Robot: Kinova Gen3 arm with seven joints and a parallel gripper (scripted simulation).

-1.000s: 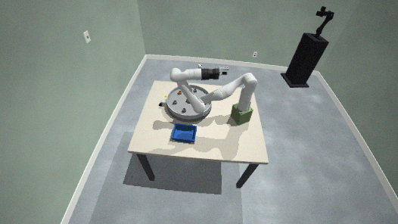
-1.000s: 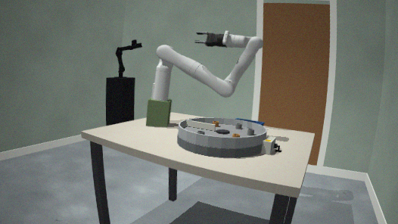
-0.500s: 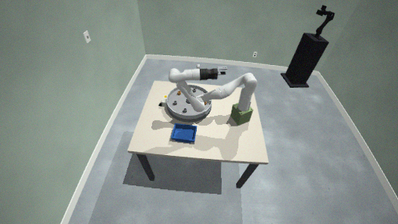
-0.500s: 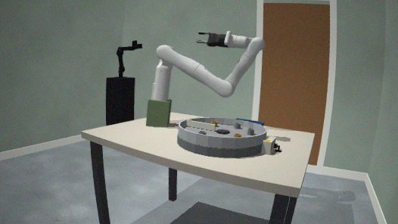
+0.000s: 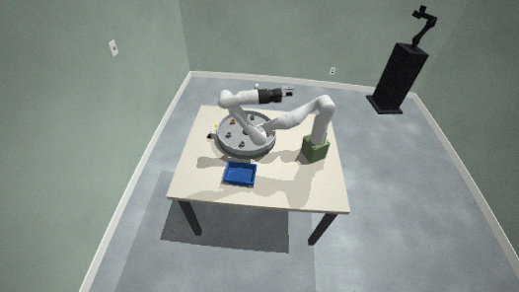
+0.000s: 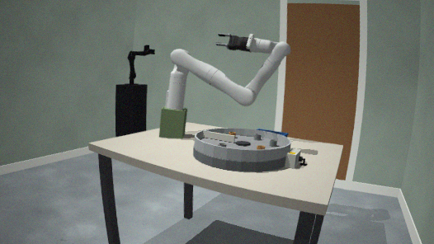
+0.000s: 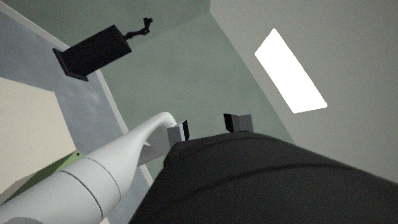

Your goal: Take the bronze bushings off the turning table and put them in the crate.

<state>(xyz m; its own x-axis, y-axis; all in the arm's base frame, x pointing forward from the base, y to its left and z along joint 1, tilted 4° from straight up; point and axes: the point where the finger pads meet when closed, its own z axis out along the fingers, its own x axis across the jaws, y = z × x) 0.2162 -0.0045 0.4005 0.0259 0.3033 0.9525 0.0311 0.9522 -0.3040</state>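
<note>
High above the wooden-topped table (image 5: pixel 276 194) (image 6: pixel 165 161), our black two-finger gripper (image 5: pixel 286 91) (image 6: pixel 223 39) (image 7: pixel 206 124) pointed sideways, its jaws wide apart with only air between them. Behind it, our white, jointed arm (image 5: pixel 296 117) (image 6: pixel 214 78) bent down to a low elbow and rose again to a shoulder over the green block-shaped base (image 5: pixel 316 149) (image 6: pixel 172 124) on the table. Under that elbow, and clear of it, lay the round grey turning table (image 5: pixel 230 144) (image 6: pixel 243 158) with its raised rim. Two orange-brown bronze bushings (image 5: pixel 233 121) (image 6: pixel 261 147) sat on it, apart from each other, one of them partly behind our arm in the top view. Among them stood small dark grey steel bushings (image 5: pixel 242 144) (image 6: pixel 273 143), and a pale straight bar (image 6: pixel 219 137) ran inside the rim. Just beside the rim, on the side away from our base, was a small light box with a yellow mark (image 6: pixel 294 158). Near the turning table, apart from it, the blue rectangular crate (image 5: pixel 240 174) (image 6: pixel 275 132) lay flat, and we saw no bushing in it from the top.

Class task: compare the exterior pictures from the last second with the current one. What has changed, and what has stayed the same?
The near bronze bushing moved right and the far bronze bushing left, so the turning table is rotating. The pincer shifted slightly right. Nothing was grasped or released. The pincer stayed open; the crate stayed put.
</note>
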